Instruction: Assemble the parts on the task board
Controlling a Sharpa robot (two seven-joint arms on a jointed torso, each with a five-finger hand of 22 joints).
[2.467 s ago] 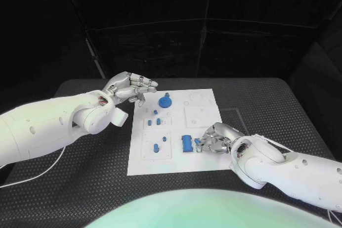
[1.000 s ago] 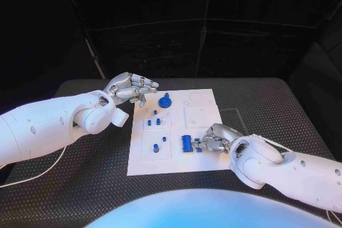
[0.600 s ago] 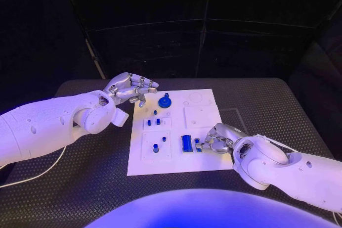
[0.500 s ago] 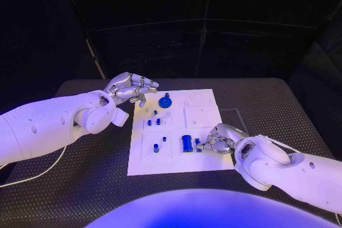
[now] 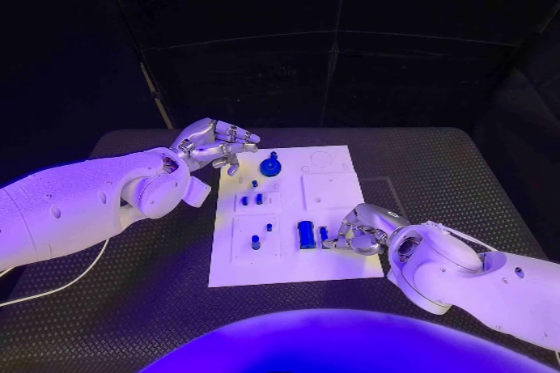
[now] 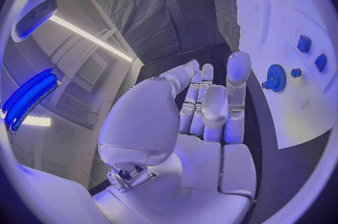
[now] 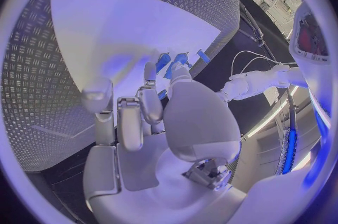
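The white task board (image 5: pixel 333 264) lies in the middle of the black table (image 5: pixel 467 171). Blue parts sit on it: a round gear (image 5: pixel 269 167) at its far end, two small blocks (image 5: pixel 251 200) near the middle, and a tall block (image 5: pixel 306 234) toward the near right. The right hand (image 5: pixel 359 230) hovers above the board just beside that tall block, fingers curled down; whether it grips a small piece cannot be told. The left hand (image 5: pixel 214 145) hovers off the board's far left corner, fingers loosely bent, holding nothing.
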